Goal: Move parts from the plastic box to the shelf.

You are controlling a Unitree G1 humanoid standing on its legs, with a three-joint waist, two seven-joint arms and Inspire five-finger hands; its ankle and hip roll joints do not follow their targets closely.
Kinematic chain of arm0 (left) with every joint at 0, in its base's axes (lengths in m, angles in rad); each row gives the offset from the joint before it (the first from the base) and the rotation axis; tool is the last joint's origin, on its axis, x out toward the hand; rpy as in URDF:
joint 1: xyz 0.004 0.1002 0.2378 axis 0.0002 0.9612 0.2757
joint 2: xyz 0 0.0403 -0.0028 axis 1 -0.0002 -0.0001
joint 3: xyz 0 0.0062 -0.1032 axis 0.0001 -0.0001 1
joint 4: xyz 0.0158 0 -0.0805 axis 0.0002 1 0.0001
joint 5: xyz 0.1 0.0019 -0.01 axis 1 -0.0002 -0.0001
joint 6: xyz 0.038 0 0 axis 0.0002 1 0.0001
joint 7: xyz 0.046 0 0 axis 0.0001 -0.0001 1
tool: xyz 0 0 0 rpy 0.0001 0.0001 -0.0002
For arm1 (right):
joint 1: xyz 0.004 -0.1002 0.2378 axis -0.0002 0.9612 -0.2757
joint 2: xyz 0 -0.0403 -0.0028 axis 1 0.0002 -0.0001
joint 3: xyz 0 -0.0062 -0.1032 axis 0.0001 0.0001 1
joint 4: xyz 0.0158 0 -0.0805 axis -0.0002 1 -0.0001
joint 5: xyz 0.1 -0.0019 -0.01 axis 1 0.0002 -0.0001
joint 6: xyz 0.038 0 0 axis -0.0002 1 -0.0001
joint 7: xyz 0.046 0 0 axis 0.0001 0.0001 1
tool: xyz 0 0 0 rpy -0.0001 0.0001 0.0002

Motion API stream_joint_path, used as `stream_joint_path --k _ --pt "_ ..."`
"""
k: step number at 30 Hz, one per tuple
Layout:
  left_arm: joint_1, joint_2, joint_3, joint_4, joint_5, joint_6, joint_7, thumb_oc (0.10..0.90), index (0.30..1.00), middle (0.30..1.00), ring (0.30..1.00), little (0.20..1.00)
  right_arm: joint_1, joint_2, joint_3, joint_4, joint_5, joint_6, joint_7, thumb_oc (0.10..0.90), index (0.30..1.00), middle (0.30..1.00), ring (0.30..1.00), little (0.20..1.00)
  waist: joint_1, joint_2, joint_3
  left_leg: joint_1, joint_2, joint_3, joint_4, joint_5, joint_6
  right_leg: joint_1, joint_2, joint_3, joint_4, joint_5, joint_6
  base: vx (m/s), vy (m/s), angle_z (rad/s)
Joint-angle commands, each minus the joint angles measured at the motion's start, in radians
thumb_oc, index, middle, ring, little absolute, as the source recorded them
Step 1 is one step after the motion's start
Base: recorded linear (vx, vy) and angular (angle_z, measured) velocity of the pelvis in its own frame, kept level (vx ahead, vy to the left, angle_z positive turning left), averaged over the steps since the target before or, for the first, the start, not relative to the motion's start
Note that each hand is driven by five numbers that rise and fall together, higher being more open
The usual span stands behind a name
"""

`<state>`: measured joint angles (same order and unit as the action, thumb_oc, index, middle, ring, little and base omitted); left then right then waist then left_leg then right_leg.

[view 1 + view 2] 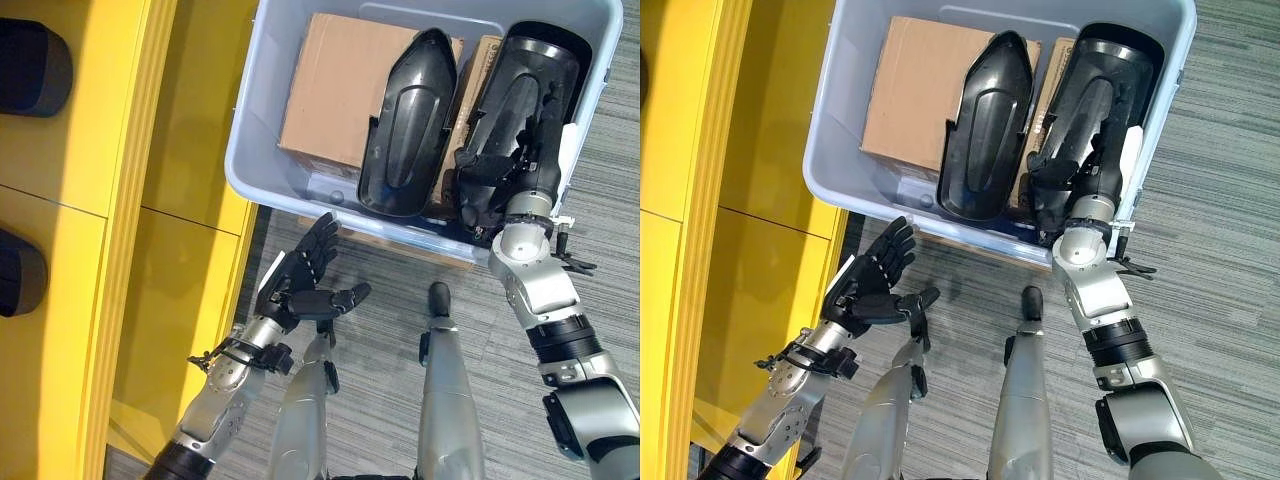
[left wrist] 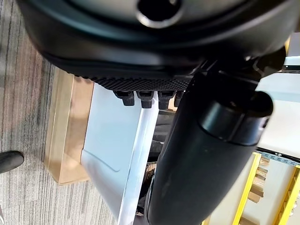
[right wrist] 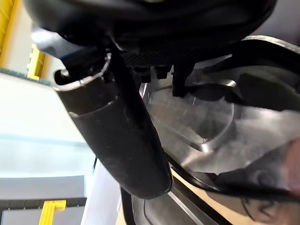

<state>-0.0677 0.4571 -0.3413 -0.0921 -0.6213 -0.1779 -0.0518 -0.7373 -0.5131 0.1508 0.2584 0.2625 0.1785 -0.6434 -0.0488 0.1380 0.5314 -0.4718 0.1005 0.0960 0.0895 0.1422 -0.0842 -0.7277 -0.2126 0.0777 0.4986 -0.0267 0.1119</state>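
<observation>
We see the right hand (image 1: pixel 492 190) down inside the plastic box (image 1: pixel 252 130), at its right end, set against the lower end of a black part (image 1: pixel 530 90) that lies along the box's right wall. In the right wrist view the thumb (image 3: pixel 117 136) stands out straight beside the part's shiny curved surface (image 3: pixel 197 117), and the fingers (image 3: pixel 180 77) reach onto it; whether they are curled round it we cannot tell from here.

The left hand (image 1: pixel 305 275) hangs outside the box, just below its near wall, over the grey carpet (image 1: pixel 380 330). Its fingers are spread and fairly straight, the thumb sticking out sideways, and it holds nothing.

Inside the box we also have a second black part (image 1: pixel 405 125) lying lengthwise in the middle, and a cardboard carton (image 1: pixel 335 90) to its left. A yellow shelf (image 1: pixel 120 200) stands along the left, close beside the box.
</observation>
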Motion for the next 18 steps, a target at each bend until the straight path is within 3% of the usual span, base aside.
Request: stream_joint_path --k 1,10,13,18 --pt "-0.013 0.032 -0.003 -0.134 0.007 -0.11 -0.011 0.9 1.0 1.0 1.0 1.0 -0.111 -0.041 -0.046 0.029 0.027 -0.04 -0.007 0.9 1.0 1.0 1.0 1.0 0.011 0.075 -0.011 -0.006 0.004 0.006 0.166 -0.22 0.051 0.02 0.028 -0.04 -0.035 -0.083 -0.079 0.0 0.0 0.0" --pt "-0.011 0.028 -0.013 -0.128 0.001 -0.125 -0.01 0.9 1.0 1.0 1.0 1.0 -0.155 -0.051 -0.004 0.076 -0.028 -0.001 0.026 0.9 1.0 1.0 1.0 1.0 0.018 0.086 -0.011 -0.03 0.0 0.003 0.184 -0.226 0.049 -0.011 0.029 -0.035 -0.005 -0.094 -0.084 0.0 0.003 0.0" --pt "-0.012 0.028 -0.01 -0.134 -0.005 -0.13 -0.008 0.9 1.0 1.0 1.0 1.0 -0.165 -0.071 0.024 0.086 -0.172 -0.01 0.109 0.9 1.0 1.0 1.0 1.0 0.019 0.089 -0.011 -0.03 -0.002 0.003 0.181 -0.225 0.048 -0.015 0.028 -0.035 -0.007 -0.092 -0.083 0.0 0.024 -0.02" --pt "-0.014 0.038 0.0 -0.145 -0.011 -0.112 -0.015 0.9 1.0 1.0 1.0 1.0 -0.186 -0.091 0.086 0.051 -0.233 0.042 0.161 0.9 1.0 1.0 1.0 1.0 0.026 0.088 -0.011 -0.039 -0.004 -0.002 0.183 -0.222 0.047 -0.023 0.027 -0.035 -0.009 -0.085 -0.081 0.0 0.0 0.0"
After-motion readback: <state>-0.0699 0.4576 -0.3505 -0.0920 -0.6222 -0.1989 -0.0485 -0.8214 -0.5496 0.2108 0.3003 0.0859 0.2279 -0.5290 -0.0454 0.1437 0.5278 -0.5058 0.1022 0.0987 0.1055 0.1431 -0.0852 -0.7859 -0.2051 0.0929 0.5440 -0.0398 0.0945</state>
